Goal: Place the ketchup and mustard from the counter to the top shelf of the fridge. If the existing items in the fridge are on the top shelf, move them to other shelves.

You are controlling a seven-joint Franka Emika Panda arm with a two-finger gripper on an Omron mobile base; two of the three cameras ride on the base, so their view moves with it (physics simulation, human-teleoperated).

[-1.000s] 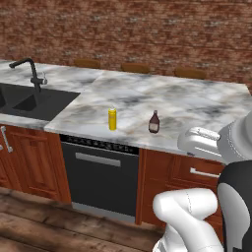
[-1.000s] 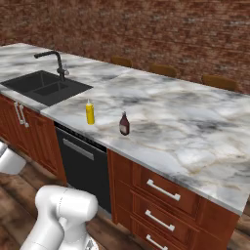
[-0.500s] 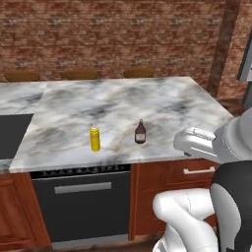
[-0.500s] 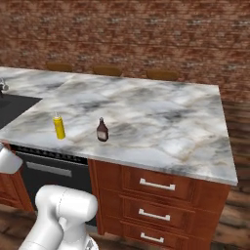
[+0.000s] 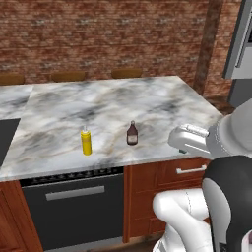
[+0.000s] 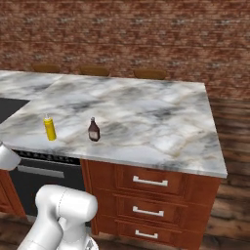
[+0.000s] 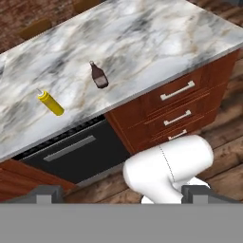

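The mustard is a yellow squeeze bottle standing on the marble counter near its front edge. The ketchup, a dark brown bottle, stands upright a short way to the mustard's right. My gripper hangs high in front of the counter, well away from both bottles. Its fingertips stand wide apart and open, with nothing between them. A grey slab of the fridge shows at the far right. Its shelves are out of view.
Under the bottles sits a black dishwasher, with wooden drawers to its right. A dark sink corner lies at the left. Stool backs line the counter's far side before a brick wall. The counter ends at the right over wooden floor.
The base has driven right, so the whole scene has slid left: the faucet and most of the sink have left the picture and the fridge edge has come in. The bottles stay where they were on the counter.
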